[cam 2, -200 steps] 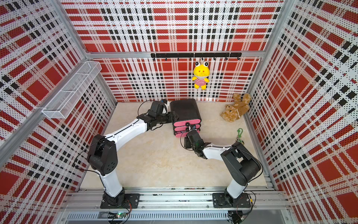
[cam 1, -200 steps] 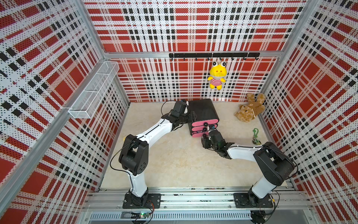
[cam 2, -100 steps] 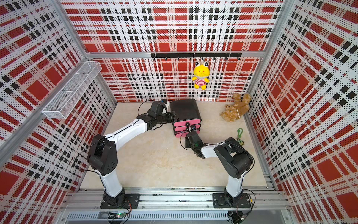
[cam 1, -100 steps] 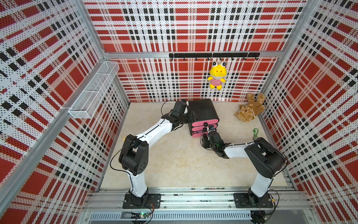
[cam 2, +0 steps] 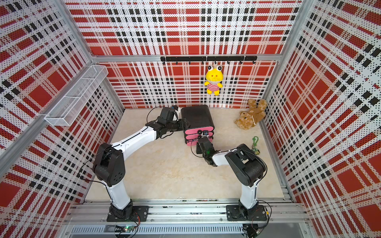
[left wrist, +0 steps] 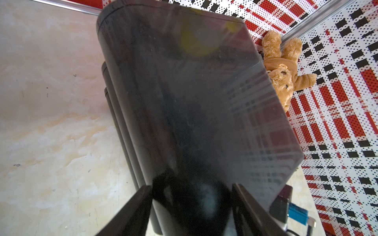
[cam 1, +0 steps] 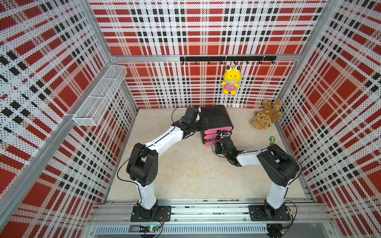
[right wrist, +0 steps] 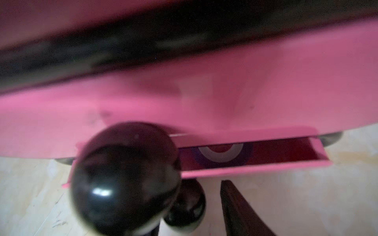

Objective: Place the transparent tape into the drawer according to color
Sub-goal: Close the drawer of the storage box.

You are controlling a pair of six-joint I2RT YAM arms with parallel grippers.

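Two robot arms (cam 1: 165,139); one black cabinet (cam 1: 216,116) with three pink drawers (cam 1: 212,131); one purple tape roll (right wrist: 223,161) visible beyond the right gripper (cam 1: 218,141); two plush toys (cam 1: 230,82); one keychain (cam 2: 255,145); one wire basket (cam 1: 99,96).

We make out only an arc of a purple tape roll (right wrist: 223,158) inside the bottom drawer (right wrist: 245,173), the rest sits hidden; the near knob (right wrist: 124,175) reads blurred.

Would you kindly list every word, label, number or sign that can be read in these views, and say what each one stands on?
No text can be read in any view.
Patch on the shirt of the brown teddy bear: a small emblem, too blurred to read.
Figure on the keychain: too small to tell.
The pink drawer fronts: no lettering shows.
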